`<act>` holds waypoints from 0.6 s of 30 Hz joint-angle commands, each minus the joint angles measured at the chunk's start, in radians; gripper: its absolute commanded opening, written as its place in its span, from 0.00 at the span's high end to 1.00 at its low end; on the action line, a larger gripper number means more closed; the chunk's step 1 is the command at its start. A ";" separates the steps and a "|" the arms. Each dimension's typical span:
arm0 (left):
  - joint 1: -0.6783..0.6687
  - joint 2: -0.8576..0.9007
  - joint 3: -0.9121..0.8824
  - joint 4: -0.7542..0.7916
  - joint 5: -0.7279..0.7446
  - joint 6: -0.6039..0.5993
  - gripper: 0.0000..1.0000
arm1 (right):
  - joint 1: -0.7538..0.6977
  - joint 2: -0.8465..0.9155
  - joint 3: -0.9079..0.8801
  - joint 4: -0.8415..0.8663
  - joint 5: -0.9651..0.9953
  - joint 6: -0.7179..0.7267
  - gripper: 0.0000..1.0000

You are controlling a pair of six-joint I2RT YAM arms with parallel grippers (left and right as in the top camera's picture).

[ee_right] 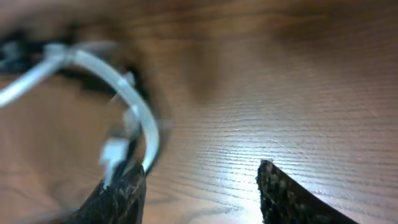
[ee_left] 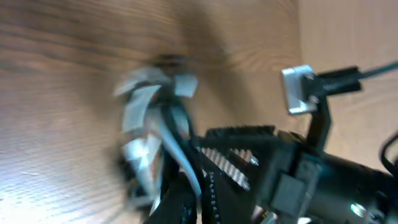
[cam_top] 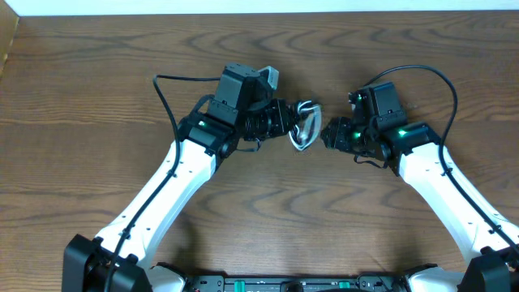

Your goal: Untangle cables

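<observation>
The cables [cam_top: 305, 126], a small white-and-black bundle, hung or lay at the middle of the tabletop [cam_top: 268, 219], between our two hands; we could not tell whether they were lifted. Our left hand [cam_top: 287, 123] was clamped on the bundle's left side. Our right hand [cam_top: 328, 134] stood just beside its right edge, fingers [ee_right: 283, 196] apart, a white loop [ee_right: 142, 109] brushing one of them. We judged this the second grasp. Next we needed to close on one strand only, then draw away gently.

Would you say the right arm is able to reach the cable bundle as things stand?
Probably yes: the right gripper sits open beside the cables, nothing between them; the left gripper holds their far side.
</observation>
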 commanded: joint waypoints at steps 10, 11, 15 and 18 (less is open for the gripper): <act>0.077 -0.022 0.023 0.008 0.295 0.003 0.92 | 0.002 0.093 0.016 0.078 -0.093 -0.044 0.48; 0.086 -0.022 0.023 0.009 0.309 0.010 0.93 | -0.002 0.087 0.016 0.085 -0.117 -0.071 0.47; 0.121 -0.022 0.023 0.009 0.373 0.071 0.93 | -0.031 0.048 0.018 0.090 -0.200 -0.162 0.44; 0.143 -0.022 0.023 0.009 0.447 0.153 0.92 | -0.066 0.003 0.018 0.092 -0.269 -0.211 0.40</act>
